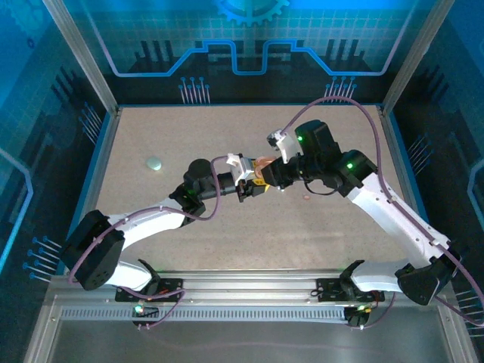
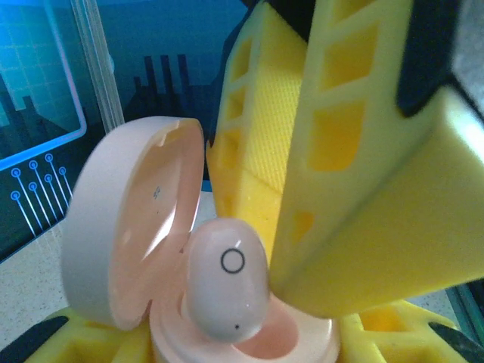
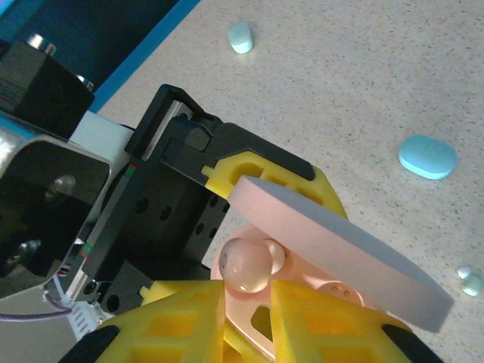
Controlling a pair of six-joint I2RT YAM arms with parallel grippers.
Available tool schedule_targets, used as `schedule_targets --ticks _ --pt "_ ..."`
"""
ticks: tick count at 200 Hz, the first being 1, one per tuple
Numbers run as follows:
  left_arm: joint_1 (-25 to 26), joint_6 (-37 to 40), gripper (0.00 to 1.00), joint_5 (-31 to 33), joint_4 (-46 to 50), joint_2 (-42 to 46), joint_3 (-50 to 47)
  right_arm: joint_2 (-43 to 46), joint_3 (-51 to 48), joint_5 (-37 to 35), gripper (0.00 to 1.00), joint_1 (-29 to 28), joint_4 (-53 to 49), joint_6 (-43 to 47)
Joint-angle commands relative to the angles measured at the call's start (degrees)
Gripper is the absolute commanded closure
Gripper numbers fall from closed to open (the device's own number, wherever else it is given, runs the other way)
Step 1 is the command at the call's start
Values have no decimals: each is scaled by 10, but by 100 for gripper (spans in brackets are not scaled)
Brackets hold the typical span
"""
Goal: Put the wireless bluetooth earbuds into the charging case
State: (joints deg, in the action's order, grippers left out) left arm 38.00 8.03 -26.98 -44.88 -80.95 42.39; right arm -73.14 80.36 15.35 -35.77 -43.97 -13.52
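Observation:
A pink charging case [image 2: 128, 234] stands with its lid swung open, its base clamped between the yellow fingers of my left gripper [image 2: 242, 352], which is shut on it. My right gripper [image 3: 248, 291] is part open by a glossy pale pink earbud [image 3: 246, 265], not yet gripping it. The earbud [image 2: 227, 280] rests tilted in the left socket of the case base [image 3: 318, 283], under the raised lid [image 3: 333, 242]. From above, both grippers meet mid-table at the case [image 1: 262, 164], the left gripper [image 1: 253, 189] coming from the left and the right gripper [image 1: 271, 181] from the right.
A pale blue oval case [image 3: 427, 156] lies on the tabletop beyond the grippers, with a mint earbud [image 3: 240, 36] farther off and two tiny pale earbuds [image 3: 470, 281] at the right edge. A greenish oval case [image 1: 154, 162] sits at the table's left. Walls ring the table.

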Motion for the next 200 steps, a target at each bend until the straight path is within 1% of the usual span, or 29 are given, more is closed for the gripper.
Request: schedule_targets --ticks 1,33,48,76,89,98,111,130,159,174,200 --pt "2 10 69 -17 -22 15 19 -3 -2 34 75 12 26 -20" --pt "2 7 69 -18 -26 12 20 2 -22 46 74 27 55 -53" --pt "2 5 69 -19 -29 11 20 0 -27 64 80 31 65 -63" --pt "2 3 69 -17 -33 12 19 -6 -23 74 79 33 48 -61" --pt "2 1 69 -16 -36 12 19 -3 -26 77 80 36 50 -62" --pt "2 0 69 -16 -36 11 19 0 -31 95 83 40 58 -66" --pt "1 3 69 -18 -35 11 18 -1 -29 140 87 49 59 -68" --pt "-1 10 69 -18 -29 12 15 -3 -14 176 87 63 28 -59" --pt "-7 33 69 -38 -26 18 9 -20 9 223 88 85 -26 -49" --pt "-7 42 69 -47 -16 23 12 -27 11 226 87 89 -39 -48" --pt "-7 36 68 -56 -14 26 16 -40 8 223 85 90 -22 -73"
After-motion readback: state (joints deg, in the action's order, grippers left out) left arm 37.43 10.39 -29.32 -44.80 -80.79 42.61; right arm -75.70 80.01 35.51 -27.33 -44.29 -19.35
